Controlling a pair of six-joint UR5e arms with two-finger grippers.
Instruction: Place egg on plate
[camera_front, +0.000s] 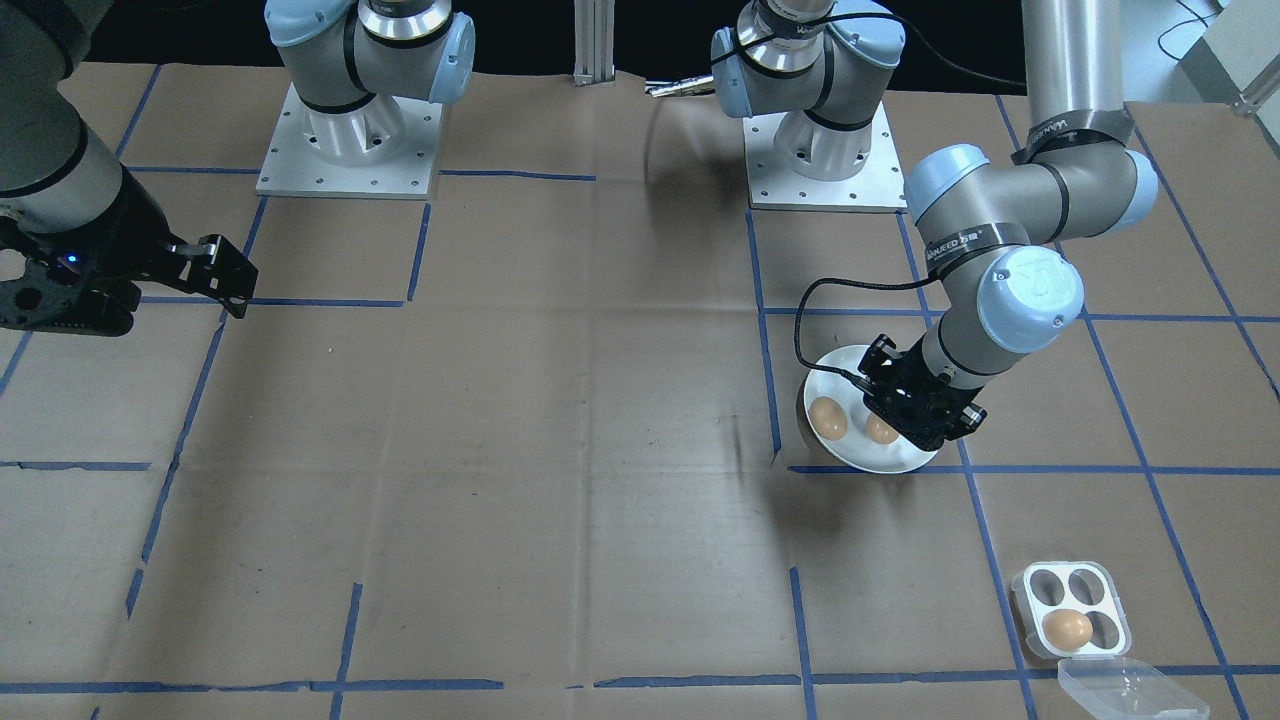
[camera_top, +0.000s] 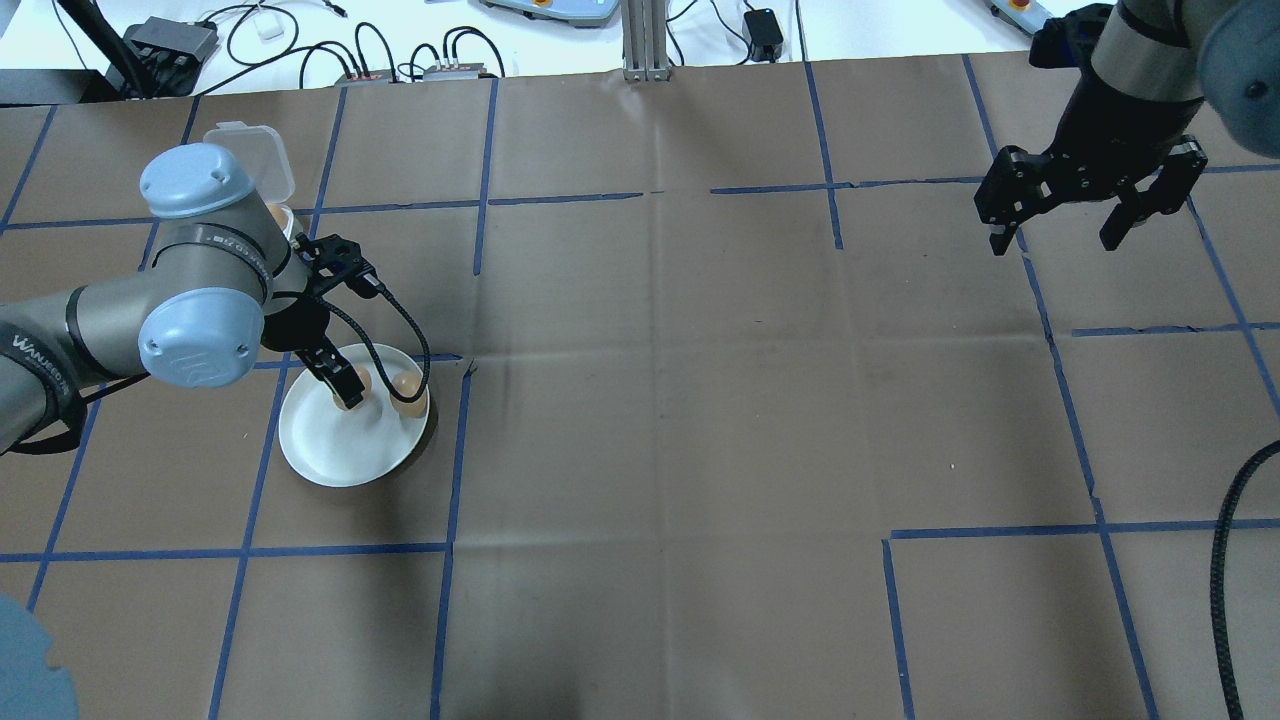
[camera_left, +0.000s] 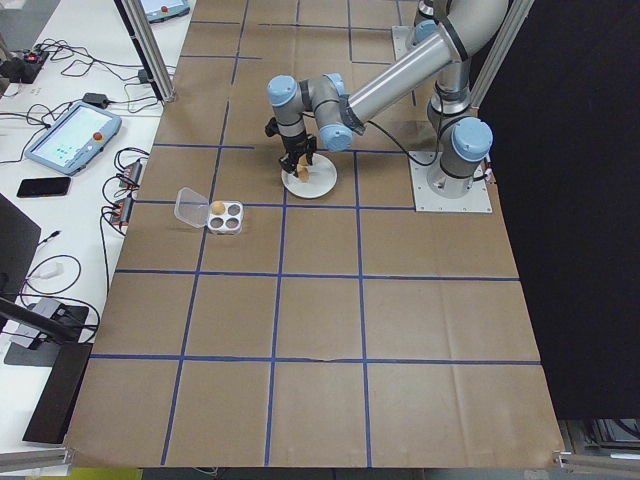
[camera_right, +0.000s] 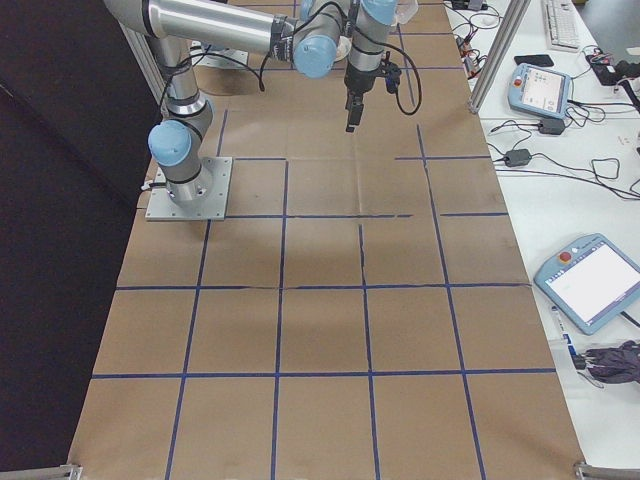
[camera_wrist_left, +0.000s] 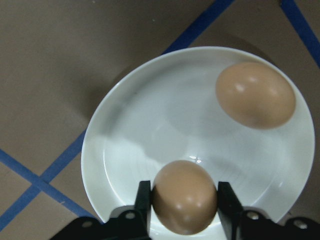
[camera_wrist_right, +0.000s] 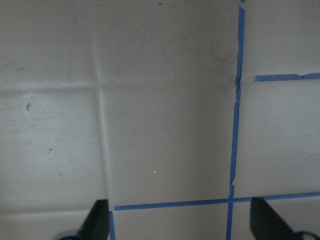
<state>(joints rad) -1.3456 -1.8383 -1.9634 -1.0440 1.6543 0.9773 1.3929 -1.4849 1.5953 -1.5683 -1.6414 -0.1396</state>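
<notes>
- Egg (camera_wrist_left: 184, 196) sits between the fingers (camera_wrist_left: 143, 202) of our left gripper (camera_wrist_left: 182, 205); the jaws are clamped on its two sides, and it is low over the plate (camera_wrist_left: 130, 145), at the plate's near edge in the left wrist view; we cannot tell whether it touches the plate
- a second egg (camera_wrist_left: 255, 94) lies on the plate too, apart from the grasped one, near the rim
- seen from the front-facing camera, both eggs sit side by side on the plate, the left gripper partly covering one
- the clear egg box (camera_front: 1072, 611) stands well apart from the plate with its lid hinged open; a third egg (camera_front: 1066, 628) rests in one of its four cups
- our right gripper (camera_top: 1063, 240) hangs above the brown paper table (camera_top: 700, 400), far from the plate; its jaws are spread wide and hold nothing
</notes>
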